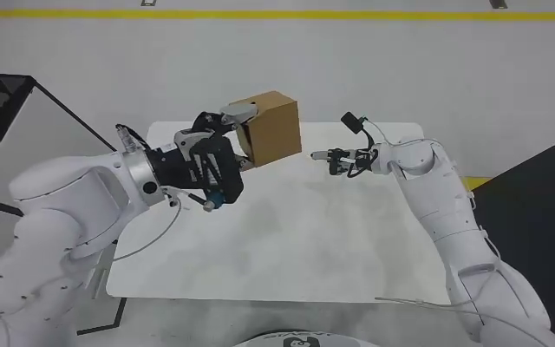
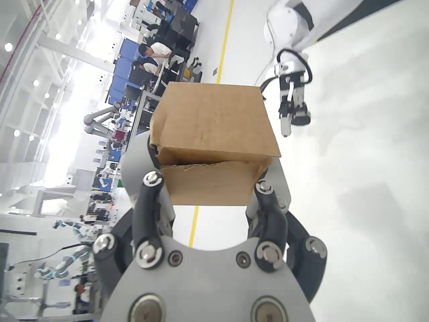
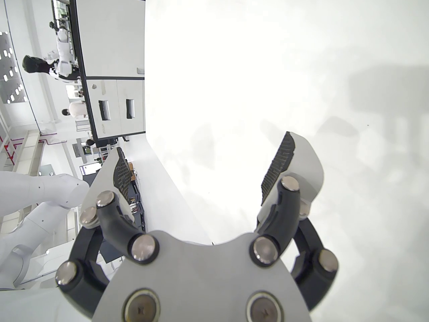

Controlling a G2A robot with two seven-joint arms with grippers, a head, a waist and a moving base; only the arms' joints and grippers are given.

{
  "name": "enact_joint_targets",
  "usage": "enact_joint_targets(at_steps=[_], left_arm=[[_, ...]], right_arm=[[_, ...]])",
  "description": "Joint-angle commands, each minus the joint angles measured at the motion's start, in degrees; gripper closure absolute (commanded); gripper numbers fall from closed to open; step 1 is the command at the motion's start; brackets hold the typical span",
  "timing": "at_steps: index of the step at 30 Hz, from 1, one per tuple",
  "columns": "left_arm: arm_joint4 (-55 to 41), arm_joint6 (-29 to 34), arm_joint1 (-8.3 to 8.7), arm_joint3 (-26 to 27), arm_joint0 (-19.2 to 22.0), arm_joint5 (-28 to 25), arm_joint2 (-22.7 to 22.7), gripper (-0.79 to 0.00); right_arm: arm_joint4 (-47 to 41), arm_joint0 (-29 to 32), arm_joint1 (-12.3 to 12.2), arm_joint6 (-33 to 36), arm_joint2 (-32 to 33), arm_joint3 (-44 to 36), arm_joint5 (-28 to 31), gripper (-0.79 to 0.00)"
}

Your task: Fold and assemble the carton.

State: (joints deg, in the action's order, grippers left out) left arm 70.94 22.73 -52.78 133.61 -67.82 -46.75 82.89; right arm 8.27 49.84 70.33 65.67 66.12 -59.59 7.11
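A brown cardboard carton (image 1: 273,128), formed into a box, is held up above the back of the white table (image 1: 286,252). My left gripper (image 1: 245,134) is shut on the carton (image 2: 214,135), one finger on each side of its near end, where a flap seam shows. My right gripper (image 1: 323,158) hangs a short way to the right of the carton, apart from it, and is also seen beyond the box as the far gripper (image 2: 291,115). In the right wrist view that gripper (image 3: 204,165) is open above the bare tabletop, nothing between its pads.
The table's back edge runs just behind the carton. A grey cabinet with drawers (image 3: 114,102) stands beyond the table's edge. A black frame (image 1: 26,95) stands off the table's left side. A yellow floor line (image 1: 277,14) runs along the far floor.
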Motion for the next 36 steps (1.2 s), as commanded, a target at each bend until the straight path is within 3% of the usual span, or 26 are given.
enact_joint_targets(at_steps=[1, 6, 13, 18, 27, 36], left_arm=[[-7.8, -1.5, -0.11, -1.2, -1.2, 2.1, 0.6, 0.000], [-21.4, 1.4, 0.01, -2.5, -3.5, 5.0, 1.8, 0.000], [-21.4, 1.4, 0.01, -2.5, -3.5, 5.0, 1.8, 0.000], [-30.9, 3.5, -0.08, -3.6, -6.7, 10.8, 1.2, 0.000], [-51.5, 7.7, -0.13, -2.5, -8.9, 20.9, 2.0, 0.000], [-53.0, 6.9, -0.21, -2.2, -8.6, 21.2, 2.2, 0.000]], right_arm=[[0.0, 0.0, 0.0, 0.0, 0.0, 0.0, 0.0, -0.785], [0.0, 0.0, 0.0, 0.0, 0.0, 0.0, 0.0, -0.785], [0.0, 0.0, 0.0, 0.0, 0.0, 0.0, 0.0, -0.785], [0.0, 0.0, 0.0, 0.0, 0.0, 0.0, 0.0, -0.785], [0.0, 0.0, 0.0, 0.0, 0.0, 0.0, 0.0, -0.785], [0.0, 0.0, 0.0, 0.0, 0.0, 0.0, 0.0, -0.785]])
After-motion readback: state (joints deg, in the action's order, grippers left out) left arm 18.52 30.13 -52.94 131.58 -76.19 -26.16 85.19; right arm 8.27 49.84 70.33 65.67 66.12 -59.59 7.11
